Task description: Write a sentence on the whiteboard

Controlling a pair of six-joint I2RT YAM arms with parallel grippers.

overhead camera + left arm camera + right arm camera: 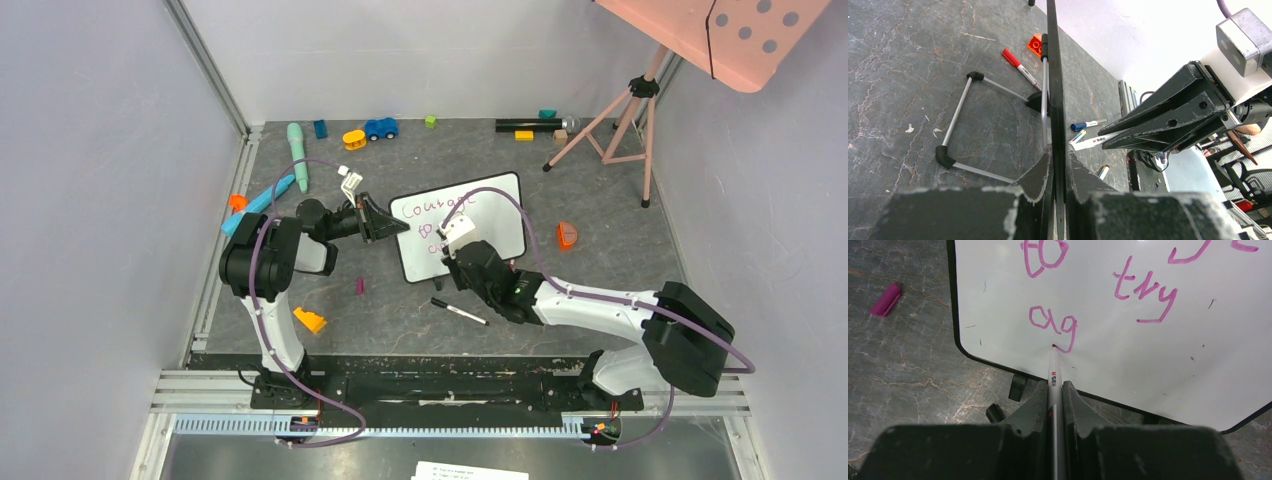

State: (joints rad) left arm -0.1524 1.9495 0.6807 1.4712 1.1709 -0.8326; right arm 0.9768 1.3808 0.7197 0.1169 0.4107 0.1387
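Whiteboard (500,222) mid-table (400,335), left jaws clamped on its left edge. Right jaws clamped on marker (1054,371), tip touching board under "ag" of sentence (1143,290). Right arm overlaps board's near edge. Pink cap (885,299) left of board; black pen (460,312) just near it; tripod (625,110) far right.

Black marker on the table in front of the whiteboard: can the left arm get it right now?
Probably not. The left gripper is shut on the edge of the whiteboard, and the right arm, its pen on the board, sits right beside the black marker, crowding the approach.
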